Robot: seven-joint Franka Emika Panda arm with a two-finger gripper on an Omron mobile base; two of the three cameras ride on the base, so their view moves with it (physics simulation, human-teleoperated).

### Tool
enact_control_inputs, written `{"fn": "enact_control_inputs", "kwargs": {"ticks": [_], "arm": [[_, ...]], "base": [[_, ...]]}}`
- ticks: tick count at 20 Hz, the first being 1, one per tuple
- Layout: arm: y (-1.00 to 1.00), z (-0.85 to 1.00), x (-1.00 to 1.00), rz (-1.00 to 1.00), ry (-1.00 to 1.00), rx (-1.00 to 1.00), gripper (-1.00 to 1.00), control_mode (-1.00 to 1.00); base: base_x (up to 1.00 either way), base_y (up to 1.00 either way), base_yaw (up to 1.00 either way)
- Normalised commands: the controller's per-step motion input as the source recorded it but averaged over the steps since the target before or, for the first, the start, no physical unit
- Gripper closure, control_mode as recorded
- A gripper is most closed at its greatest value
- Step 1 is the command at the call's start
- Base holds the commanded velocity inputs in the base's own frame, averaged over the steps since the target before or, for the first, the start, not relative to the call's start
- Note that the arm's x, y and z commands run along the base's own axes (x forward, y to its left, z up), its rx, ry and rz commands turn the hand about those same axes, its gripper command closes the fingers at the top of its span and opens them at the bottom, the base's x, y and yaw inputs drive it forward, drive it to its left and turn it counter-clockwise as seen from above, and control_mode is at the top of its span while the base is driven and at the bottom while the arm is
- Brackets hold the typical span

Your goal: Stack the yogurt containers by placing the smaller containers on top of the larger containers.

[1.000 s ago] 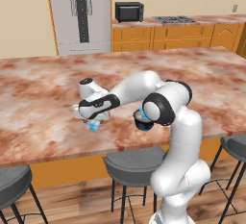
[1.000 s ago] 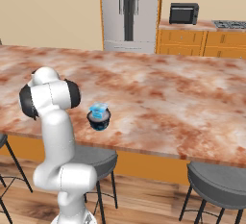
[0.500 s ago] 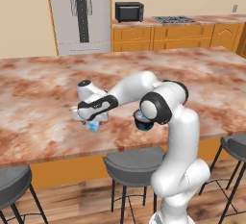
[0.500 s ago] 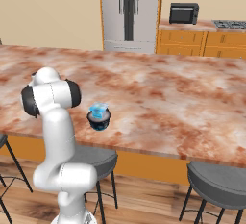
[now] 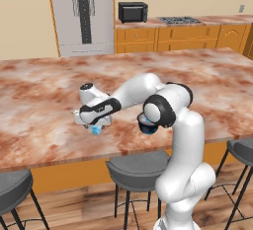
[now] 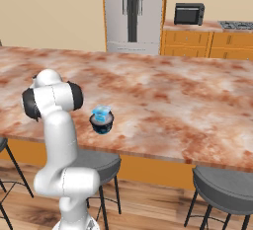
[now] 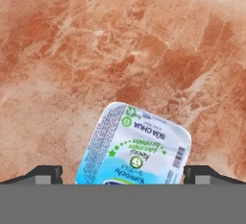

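Nearest us, at the counter's front edge, the dark round cup stands upright with 1 small blue cup already seated on its top. We read that as 1 stack made, set close to the base where the arm reaches it easily; in the left base view this blue cup is mostly hidden behind the arm's elbow, with the dark cup mostly showing.

Further left on the marble, the gripper hangs over the second small blue cup, which sits on the counter top with its printed white lid facing up. In the hand view the 2 dark fingertips stand wide apart on either side of the lid, clasping nothing. We judge the spread is there to straddle the cup before closing.

Far behind stand the fridge and microwave, not involved.
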Motion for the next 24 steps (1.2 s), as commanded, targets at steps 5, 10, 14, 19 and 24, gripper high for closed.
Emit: {"fn": "enact_control_inputs", "kwargs": {"ticks": [5, 10, 14, 19, 24], "arm": [[0.0, -0.05, 0.0, 0.0, 0.0, 0.0, -1.0, -1.0], [0.0, -0.12, 0.0, 0.01, 0.0, 0.0, -1.0, -1.0], [0.0, -0.17, 0.01, 0.01, 0.0, 0.0, -1.0, -1.0], [0.0, -0.19, 0.05, 0.02, 0.0, 0.0, -1.0, -1.0], [-0.01, -0.33, 0.16, 0.02, 0.0, 0.0, -1.0, -1.0]], "base": [[0.0, 0.0, 0.0], [0.0, 0.0, 0.0], [0.0, 0.0, 0.0], [0.0, 0.0, 0.0], [0.0, 0.0, 0.0]]}}
